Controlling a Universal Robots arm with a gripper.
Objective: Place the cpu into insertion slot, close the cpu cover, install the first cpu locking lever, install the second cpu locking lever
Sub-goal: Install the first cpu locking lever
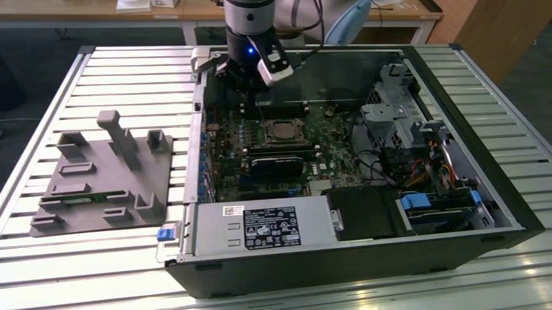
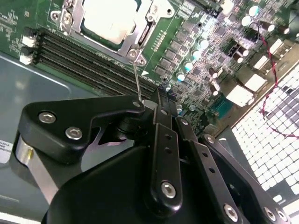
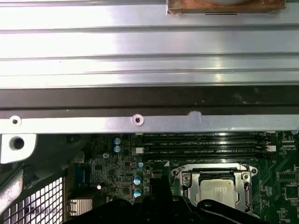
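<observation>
The cpu (image 2: 107, 18) sits in the slot (image 1: 280, 131), far-middle on the board (image 2: 210, 56). The cover (image 3: 188, 185) lies shut over it, so those two steps look done. One lever (image 2: 136, 77) stands upright from the slot's corner and is not latched; the other I cannot make out. The gripper (image 2: 156, 106) is clenched and seems to pinch that lever's tip. It hangs just beyond the slot, toward the exterior view's left, inside the case (image 1: 483, 161).
</observation>
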